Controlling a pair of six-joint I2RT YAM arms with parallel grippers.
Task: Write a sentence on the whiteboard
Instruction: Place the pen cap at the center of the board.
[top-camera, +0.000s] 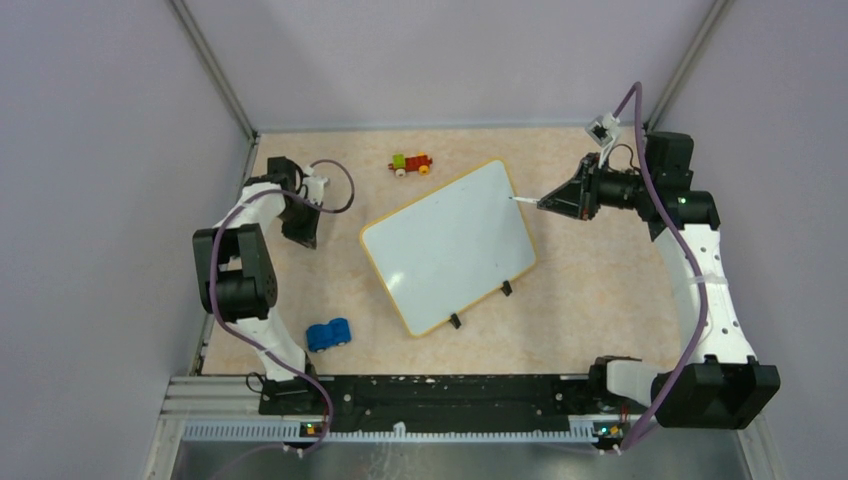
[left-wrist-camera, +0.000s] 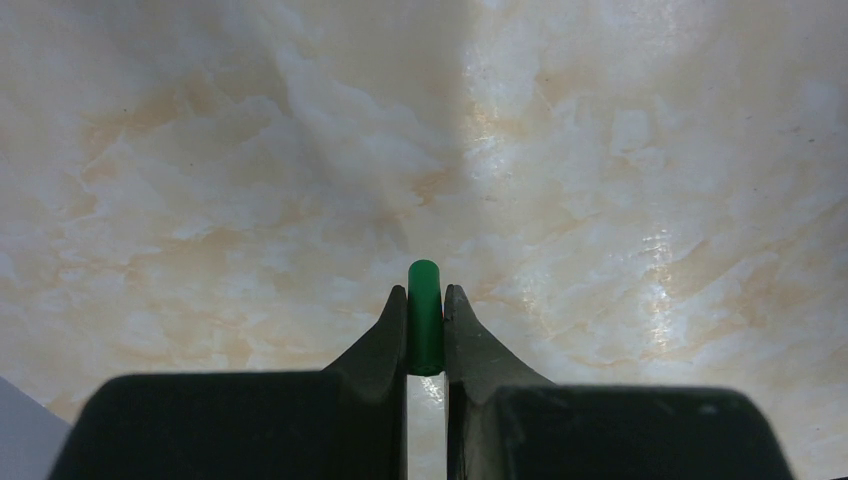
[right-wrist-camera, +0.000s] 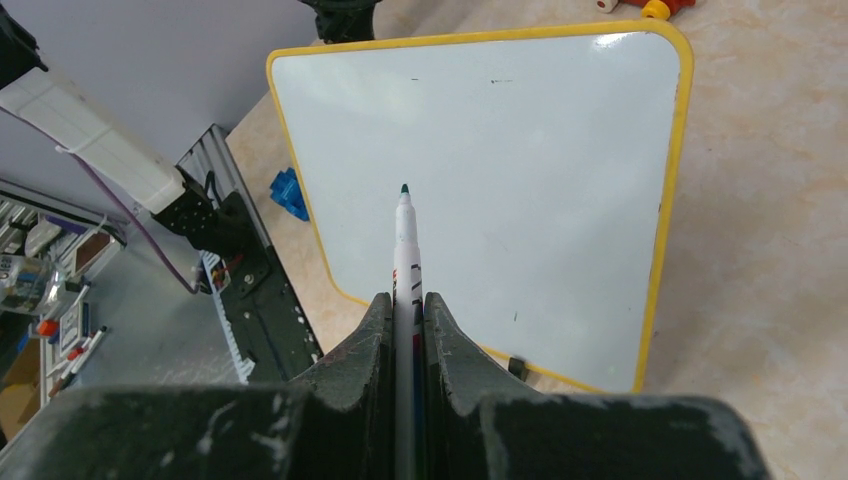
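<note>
Nearby, toy train (top-camera: 411, 163) beyond whiteboard (top-camera: 450, 245), blue car (top-camera: 328, 334) nearer the bases

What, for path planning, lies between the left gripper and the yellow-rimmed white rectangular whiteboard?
Only bare beige marbled tabletop from left gripper to whiteboard, per top view.

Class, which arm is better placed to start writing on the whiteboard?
Right. The right end effector grips the uncapped marker, aimed at the whiteboard; the left end effector holds only a green cap.
</note>
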